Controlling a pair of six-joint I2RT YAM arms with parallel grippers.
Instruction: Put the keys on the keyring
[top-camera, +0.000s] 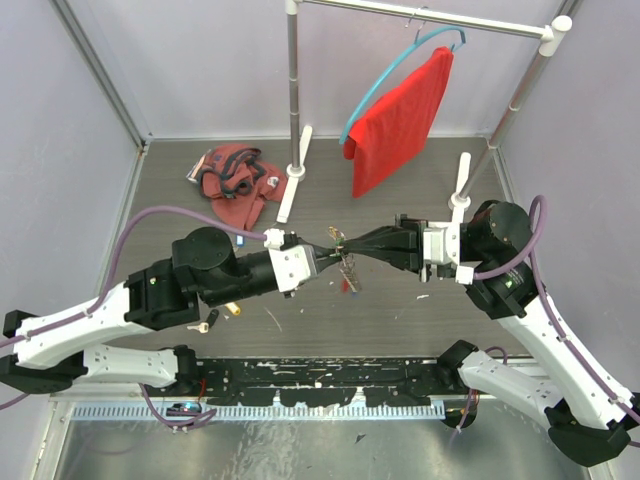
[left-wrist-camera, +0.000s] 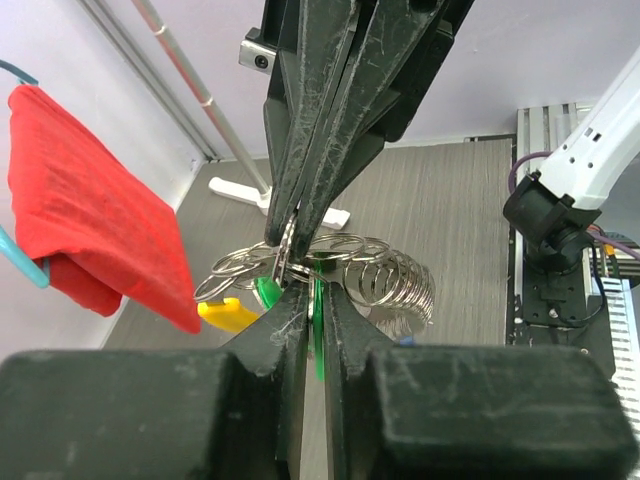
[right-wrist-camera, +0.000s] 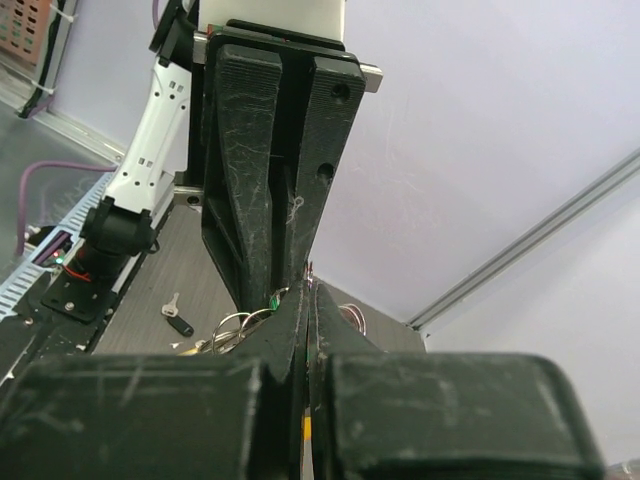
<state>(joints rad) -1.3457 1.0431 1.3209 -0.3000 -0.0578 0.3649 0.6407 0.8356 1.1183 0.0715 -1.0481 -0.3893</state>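
Right up against the left wrist lens, our left gripper (left-wrist-camera: 312, 300) filled the bottom of the shot. Its two black fingers (left-wrist-camera: 285, 335) were squeezed almost together on a thin green edge, which we took for the green key (left-wrist-camera: 318, 335) seen side-on. Down from the top came the right gripper (left-wrist-camera: 290, 235), tips pinched tight on the keyring (left-wrist-camera: 375, 270), a tangle of silver loops slung between the two claws. A yellow key head (left-wrist-camera: 228, 315) poked out at the left of the bunch, touching the rings.

Over to the right wrist view. Our own right fingers were pressed together at the bottom of the frame, and the left claw stood opposite, tip to tip with them. A few loops peeked out just beside the meeting point. Well apart, flat on the table (right-wrist-camera: 130, 320), lay a loose black-headed key (right-wrist-camera: 178, 320).

Up to the top camera. Both arms met nose to nose in mid-air, with the bunch dangling just under the tips and a blue piece (top-camera: 347, 287) hanging lowest. Beside the left arm's elbow, more lay loose on the table: a silver key (top-camera: 200, 326) and a small yellow piece (top-camera: 232, 308) that we read as another key.

Our call was partway. Several keys already hung on the ring, the green one looked to be mid-threading between the claws, and the loose ones by the left arm were yet to be collected.
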